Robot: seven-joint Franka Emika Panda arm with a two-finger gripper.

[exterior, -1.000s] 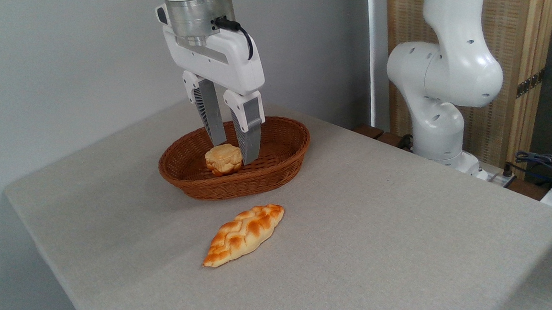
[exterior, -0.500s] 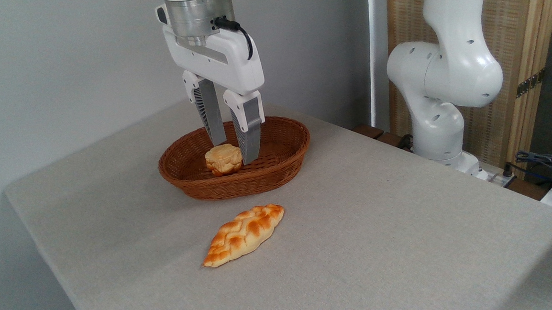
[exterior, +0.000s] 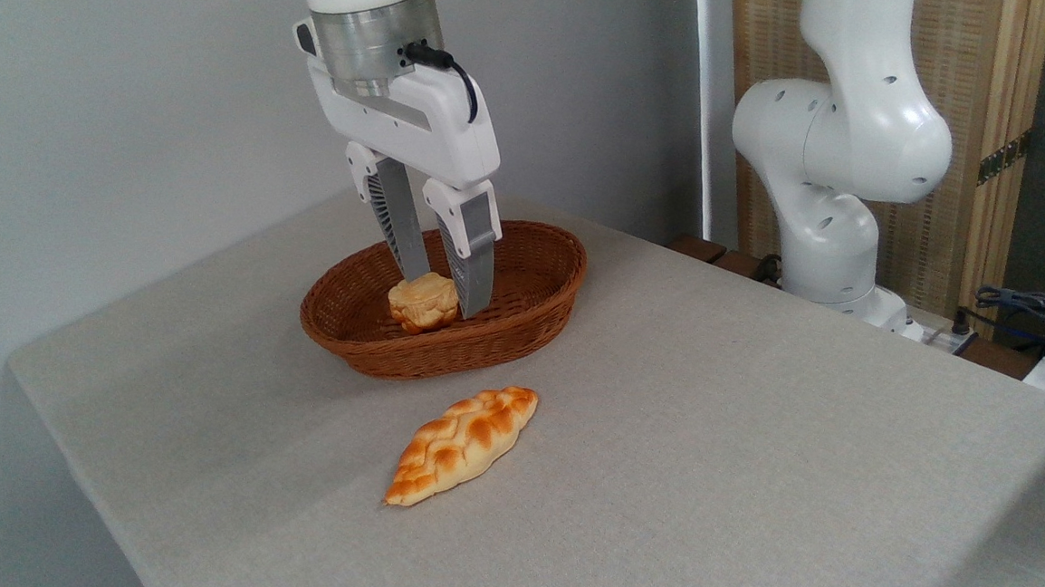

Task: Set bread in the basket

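bun (exterior: 423, 303) in basket (exterior: 524, 325), between gripper (exterior: 446, 294) fingers, grip unclear; braided loaf (exterior: 461, 442) on table.

The white arm rises from its base at the right and reaches over to the left, its wrist pointing straight down. The gripper (exterior: 444, 293) hangs vertical, jaws wide open, the two grey fingers (exterior: 472, 265) slightly splayed downward.

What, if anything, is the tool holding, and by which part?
It cannot be told: the tool straddles the round bun in the basket, but contact is unclear.
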